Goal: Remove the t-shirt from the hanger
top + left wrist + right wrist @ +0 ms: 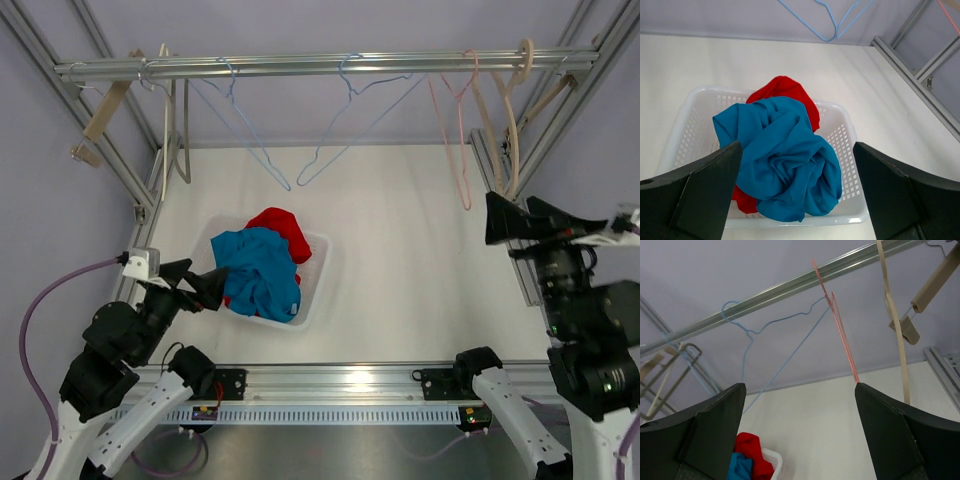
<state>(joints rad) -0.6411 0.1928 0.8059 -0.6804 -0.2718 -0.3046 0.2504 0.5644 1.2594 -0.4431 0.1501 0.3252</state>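
Note:
A blue t-shirt [258,272] lies crumpled on top of a red t-shirt [283,230] in a white mesh basket [318,270]. The pink hanger [455,140] and two blue wire hangers [250,130] on the rail [300,66] hang bare. My left gripper [200,282] stands open just left of the basket, holding nothing. In the left wrist view the blue t-shirt [785,160] shows between its open fingers [705,190]. My right gripper [525,222] is open and empty at the right, raised. In the right wrist view it [800,386] points toward the pink hanger [840,335].
Beige hangers [505,110] hang at the rail's right end and more [175,120] at its left end. Aluminium frame posts [560,110] stand at both sides. A metal rail [330,380] runs along the near edge between the arm bases.

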